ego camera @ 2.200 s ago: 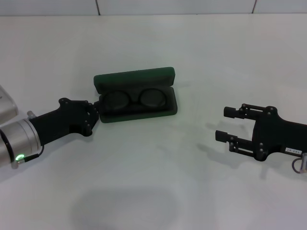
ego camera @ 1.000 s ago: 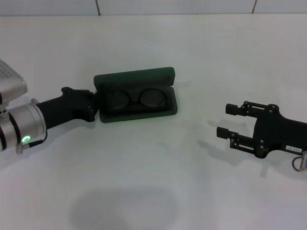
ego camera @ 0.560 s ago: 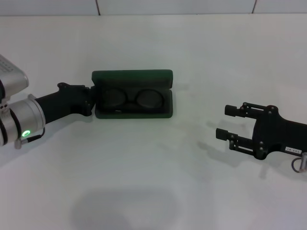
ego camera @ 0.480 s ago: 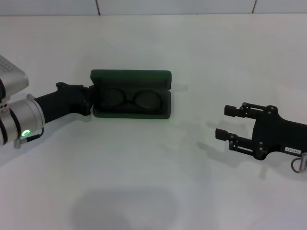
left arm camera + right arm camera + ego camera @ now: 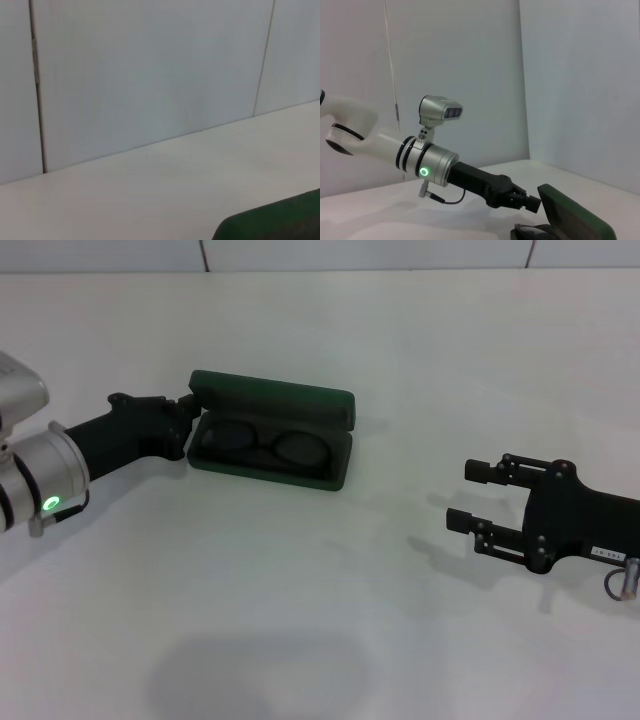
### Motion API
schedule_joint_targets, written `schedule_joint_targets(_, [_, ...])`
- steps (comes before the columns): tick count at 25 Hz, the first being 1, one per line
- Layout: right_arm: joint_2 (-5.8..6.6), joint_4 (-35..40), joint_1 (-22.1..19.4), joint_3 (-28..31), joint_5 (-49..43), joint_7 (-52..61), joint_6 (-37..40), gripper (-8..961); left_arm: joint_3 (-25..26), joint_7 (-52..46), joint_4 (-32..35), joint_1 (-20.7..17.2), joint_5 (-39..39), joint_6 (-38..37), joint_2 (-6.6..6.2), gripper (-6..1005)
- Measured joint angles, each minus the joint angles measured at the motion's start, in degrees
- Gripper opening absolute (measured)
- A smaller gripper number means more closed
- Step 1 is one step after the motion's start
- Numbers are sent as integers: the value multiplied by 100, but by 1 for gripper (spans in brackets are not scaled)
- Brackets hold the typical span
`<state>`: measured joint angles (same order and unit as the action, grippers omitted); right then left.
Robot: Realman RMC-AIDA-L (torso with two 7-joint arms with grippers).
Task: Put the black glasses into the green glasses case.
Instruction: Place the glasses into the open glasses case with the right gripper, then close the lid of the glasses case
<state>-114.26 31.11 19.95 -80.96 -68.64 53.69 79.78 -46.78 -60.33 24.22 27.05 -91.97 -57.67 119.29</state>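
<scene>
- The left hand (image 5: 186, 412) reaches in from the left side of the head view, its black fingers at the left end of the green glasses case (image 5: 272, 439), up against the lid's corner.
- The left hand's fingers are pressed together; their tips merge with the dark edge of the case.
- In the right wrist view the left hand (image 5: 527, 201) appears as a black tip just beside the raised lid of the green glasses case (image 5: 575, 215); behind it runs a silver wrist section with a glowing green ring.
- The green glasses case lies on the white table (image 5: 330, 600) left of centre, its lid partly raised and leaning over the tray.
- The black glasses (image 5: 262, 445) lie inside the tray, both oval lenses showing below the lid's edge.
- The left wrist view shows only a corner of the green glasses case (image 5: 280, 220), the table and a pale panelled wall (image 5: 150, 70).
- The right hand (image 5: 470, 497) rests over the table's right side, well apart from the case, its two black fingers spread apart and holding nothing.
</scene>
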Motion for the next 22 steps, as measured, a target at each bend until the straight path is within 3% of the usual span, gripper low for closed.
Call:
schedule_joint_targets(8, [0,0,-33,25,0,0,9,578,5,-404,8,-289,5,-535,-94,18])
schedule_joint_targets(12, [0,0,-36,31,0,0,10,577,-14,-1702,285,-371,29,-910,-163,19])
schedule_joint_targets(18, [1,-5,-44,31,-34,-12,-22,577,-109,-2689,1194,-288,-135,-1014,30,19])
schedule_joint_targets(22, [-4,-27,-45,34,-116,-64,-34,577,-541,-3305,1832,-82,-97,-913,58,19])
